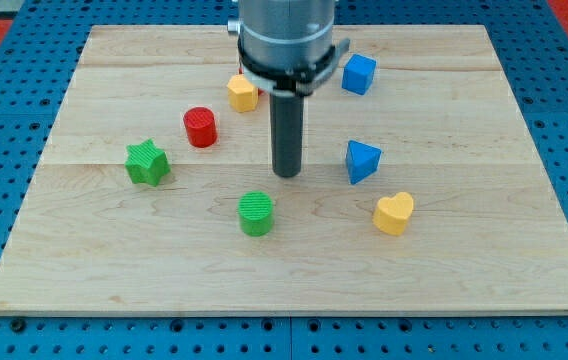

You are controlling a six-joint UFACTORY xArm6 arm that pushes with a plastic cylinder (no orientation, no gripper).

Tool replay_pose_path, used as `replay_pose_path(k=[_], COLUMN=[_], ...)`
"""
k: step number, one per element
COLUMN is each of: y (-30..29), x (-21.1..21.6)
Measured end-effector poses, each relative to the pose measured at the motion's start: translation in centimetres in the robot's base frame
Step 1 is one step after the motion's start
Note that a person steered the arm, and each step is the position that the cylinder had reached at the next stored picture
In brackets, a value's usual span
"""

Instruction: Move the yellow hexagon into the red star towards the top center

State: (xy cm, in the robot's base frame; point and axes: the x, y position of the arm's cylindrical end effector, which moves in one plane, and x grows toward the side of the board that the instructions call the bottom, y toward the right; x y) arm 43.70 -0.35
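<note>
Where the wooden tabletop (484, 270) lies nearest the view's bottom, two blocks are seen: a green cylinder (256, 213) just left of centre and a yellow heart (394, 213) to the view's right. A little farther up, a green star (148, 162) is placed at the view's left and a blue triangular block (362, 161) at the right. Between them the tip (286, 174) of the dark rod is set down on the wood, clear of every block, with the green cylinder just below it and to its left. No fingers are carried by this arm, so no open or closed state can be told. Farther up, a red cylinder (201, 127) is seen left of the rod. Beyond it the yellow hexagon (243, 92) is found near the top centre, close against the arm's grey housing; a sliver of red is glimpsed beside it, mostly hidden by the arm. A blue cube (359, 74) is seen at the upper right.
</note>
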Motion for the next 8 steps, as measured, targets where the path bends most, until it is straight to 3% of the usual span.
replay_pose_path(k=[2, 5, 8], y=[-5.3, -6.6, -6.4], x=[-4.9, -7.8, -17.7])
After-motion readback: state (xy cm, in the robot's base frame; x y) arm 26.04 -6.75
